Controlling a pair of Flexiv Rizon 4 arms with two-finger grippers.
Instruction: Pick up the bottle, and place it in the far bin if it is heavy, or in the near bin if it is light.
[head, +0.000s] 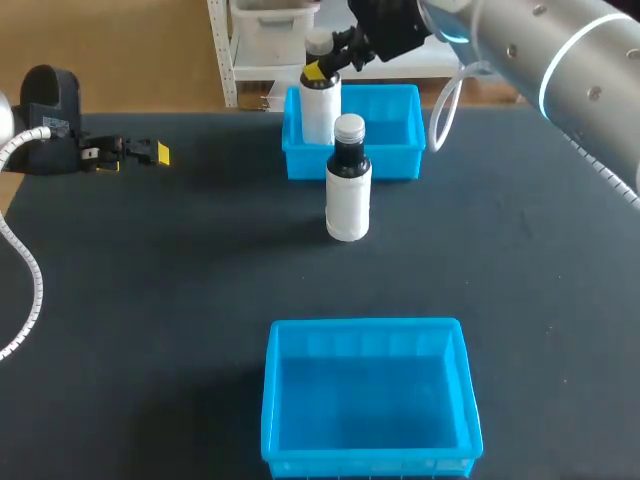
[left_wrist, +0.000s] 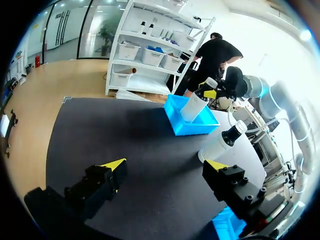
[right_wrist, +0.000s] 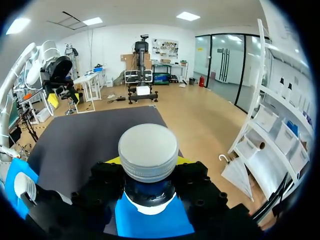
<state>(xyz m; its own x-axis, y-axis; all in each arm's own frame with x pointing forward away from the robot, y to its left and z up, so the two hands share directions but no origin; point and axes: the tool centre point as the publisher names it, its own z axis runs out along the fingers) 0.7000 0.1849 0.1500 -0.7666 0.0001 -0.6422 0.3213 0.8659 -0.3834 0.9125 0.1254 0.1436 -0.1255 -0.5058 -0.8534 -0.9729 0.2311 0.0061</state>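
Your right tool (head: 322, 68), clamped on the bottle (head: 320, 112) neck, holds it at the far bin (head: 395, 160), 12 o'clock; lower it upright, settle it, then release.

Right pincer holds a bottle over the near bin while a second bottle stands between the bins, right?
No. In the head view the right pincer holds its bottle at the far bin; the second bottle does stand between the bins.

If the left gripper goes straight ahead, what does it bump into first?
Probably the far bin: the left gripper points across the table at its side wall. The standing bottle looks just off that line, though depth is unclear.
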